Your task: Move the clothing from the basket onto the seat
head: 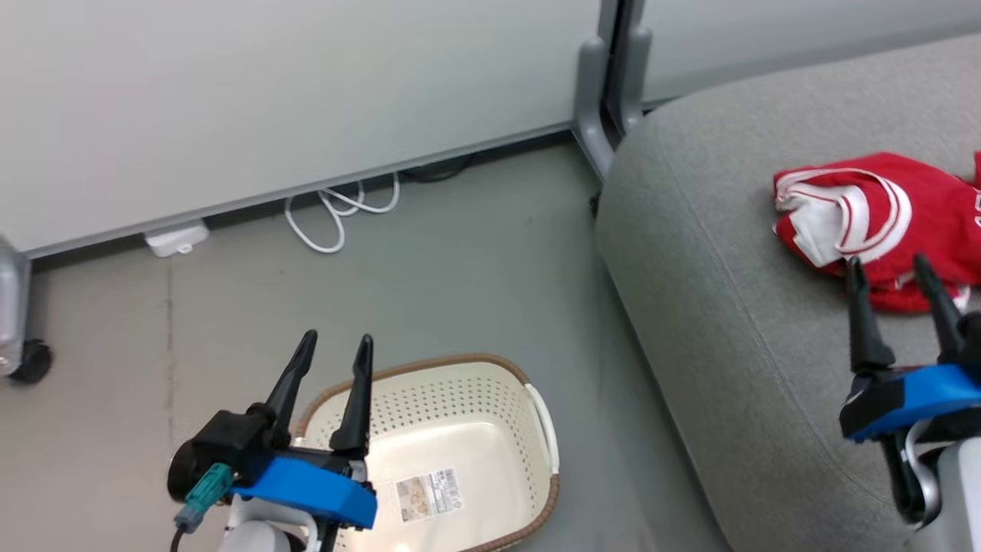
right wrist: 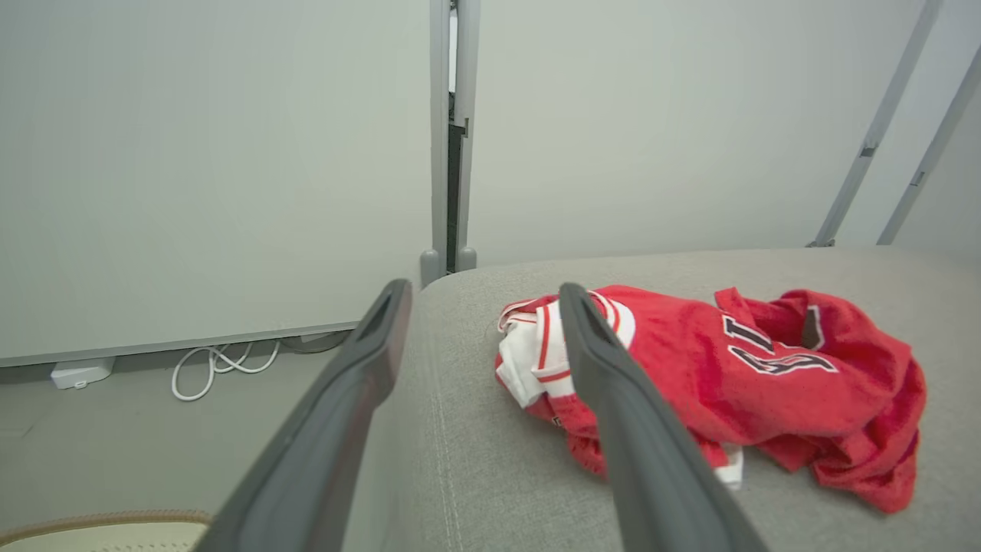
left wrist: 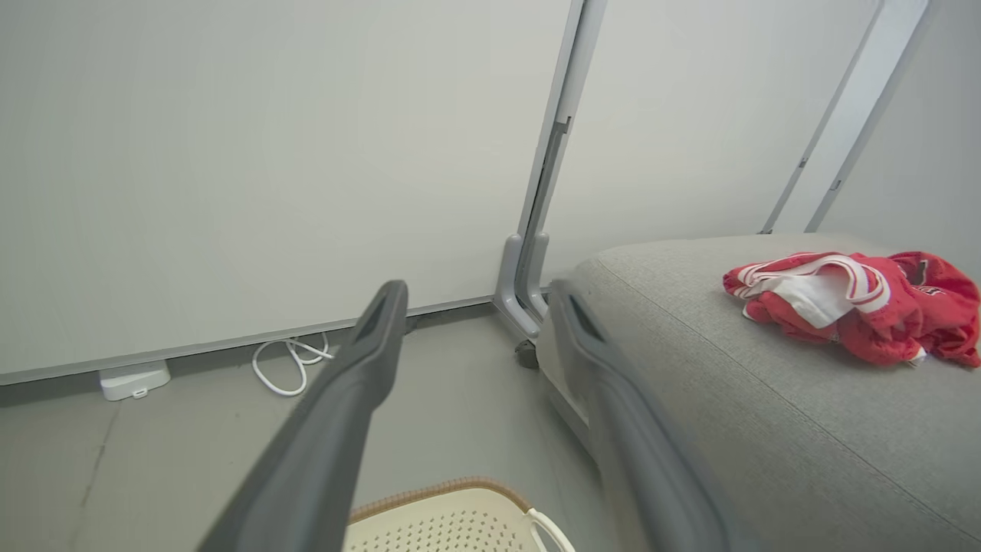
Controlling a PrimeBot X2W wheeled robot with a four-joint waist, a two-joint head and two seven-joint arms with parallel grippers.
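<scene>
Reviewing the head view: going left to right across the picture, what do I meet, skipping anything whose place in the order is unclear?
Black caster wheel → white adapter box on the floor → basket → grey partition post → red clothing lying on the seat.

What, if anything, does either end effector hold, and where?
Nothing: left end effector open by the laundry basket, right end effector open beside the red jerseys on the sofa cushion.

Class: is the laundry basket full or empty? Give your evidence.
Empty: the basket shows bare floor apart from a label; the clothing lies on the seat.
</scene>
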